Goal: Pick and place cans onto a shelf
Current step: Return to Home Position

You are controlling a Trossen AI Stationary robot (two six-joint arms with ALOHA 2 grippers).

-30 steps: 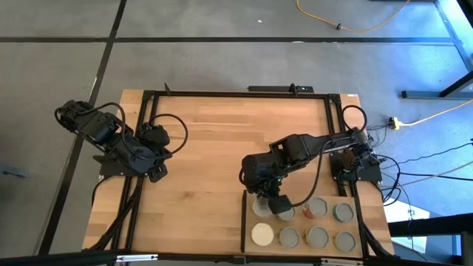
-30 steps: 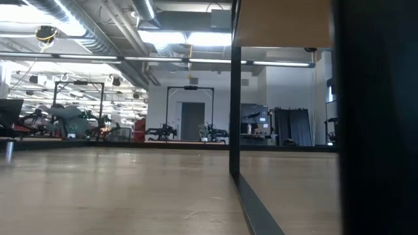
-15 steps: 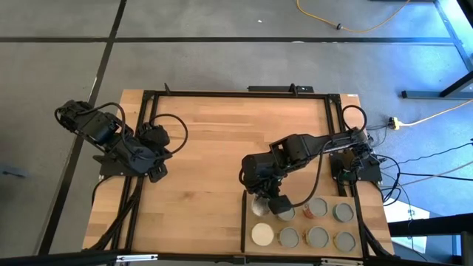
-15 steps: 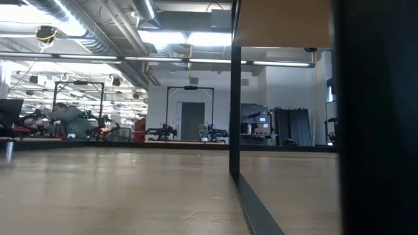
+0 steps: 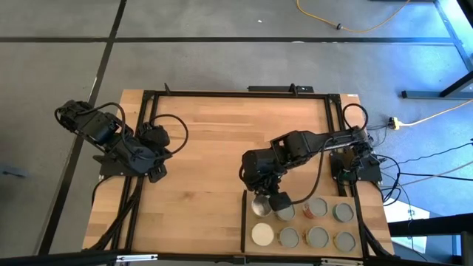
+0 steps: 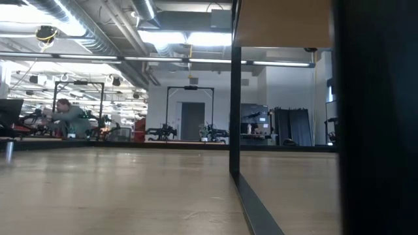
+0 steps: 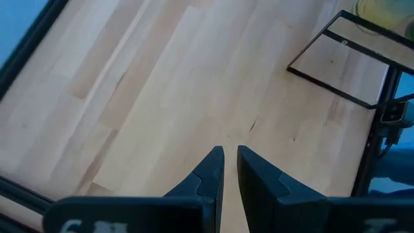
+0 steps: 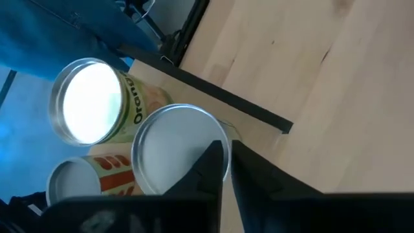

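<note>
Moved: right gripper [image 5: 278,201], drawn slightly back, uncovering the can [image 5: 260,206] at the shelf's [image 5: 303,224] strip-side corner; fingers pressed together, empty. Eight cans [image 5: 318,236] in two rows on shelf. Left gripper [image 5: 157,172]: well apart from shelf, fingers almost together.

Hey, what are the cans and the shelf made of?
The cans look like metal: bare, shiny silver lids that catch the light; the side labels are printed, paper or lacquer I cannot tell. The shelf looks like pale matte wood with visible grain, edged by a thin black strip, perhaps metal or plastic.
</note>
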